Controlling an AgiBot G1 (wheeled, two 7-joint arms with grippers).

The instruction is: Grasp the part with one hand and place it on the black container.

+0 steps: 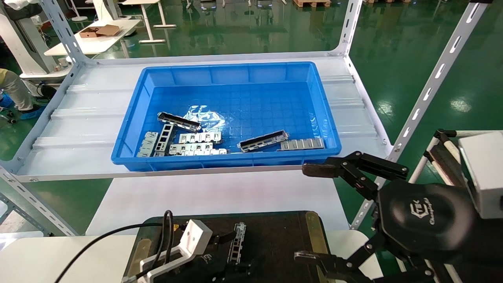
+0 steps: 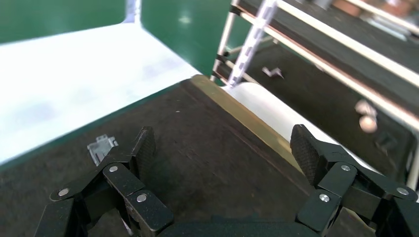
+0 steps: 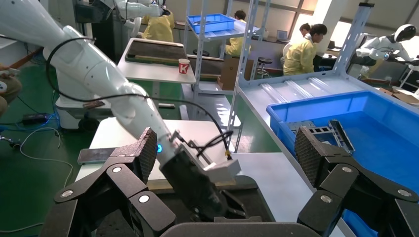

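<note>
Grey metal, the part (image 1: 237, 240) lay flat on the black container (image 1: 275, 236), its long axis running from 12 to 6 o'clock in the head view. The left end effector (image 1: 232, 251) hovered over it with fingers spread wide, one pad (image 1: 227, 237) appearing just beside the part's 9 o'clock side; whether they touched could not be told. In the left wrist view only a small pale end of the part (image 2: 101, 146) showed beside a finger. The right end effector (image 1: 310, 212) hung at 4 o'clock, off the blue bin (image 1: 235, 161), its fingers wide and empty — its black housing carried a pale logo reading "Champions" as far as could be made out. More channel bars (image 1: 263, 140) and flat plates (image 1: 196, 137) lay inside the bin. A red cup (image 3: 184, 65) marked "K" stood on a far table (image 3: 148, 71).
</note>
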